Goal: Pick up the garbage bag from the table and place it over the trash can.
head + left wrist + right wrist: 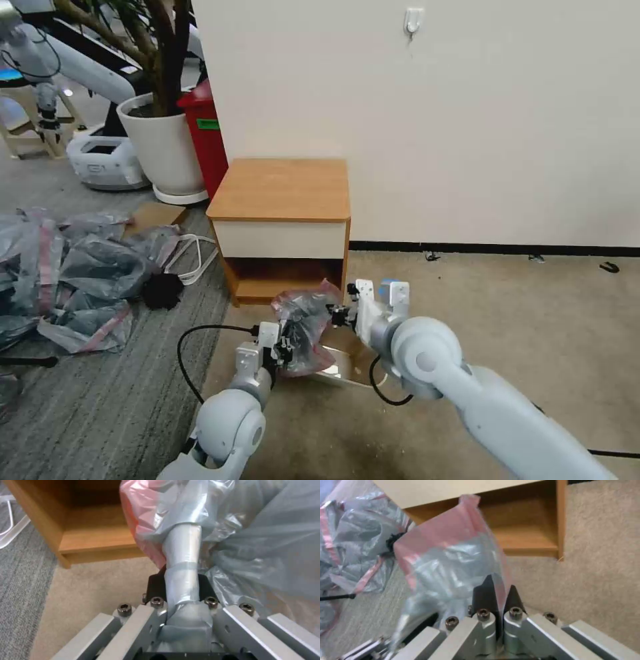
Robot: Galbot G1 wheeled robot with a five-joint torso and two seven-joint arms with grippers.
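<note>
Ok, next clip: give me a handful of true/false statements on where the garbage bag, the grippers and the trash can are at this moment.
1. The garbage bag lies on top of the table. False: it hangs in the air in front of the table, low over the floor.
2. The right gripper is shut on the bag's pink-banded edge. True.
3. The left gripper hangs idle, away from the bag. False: it is shut on the bag's other side.
4. The trash can sits on the carpet just below the held bag. True.
5. The bag already covers the whole rim of the trash can. False: part of the rim is bare beside the bag.
</note>
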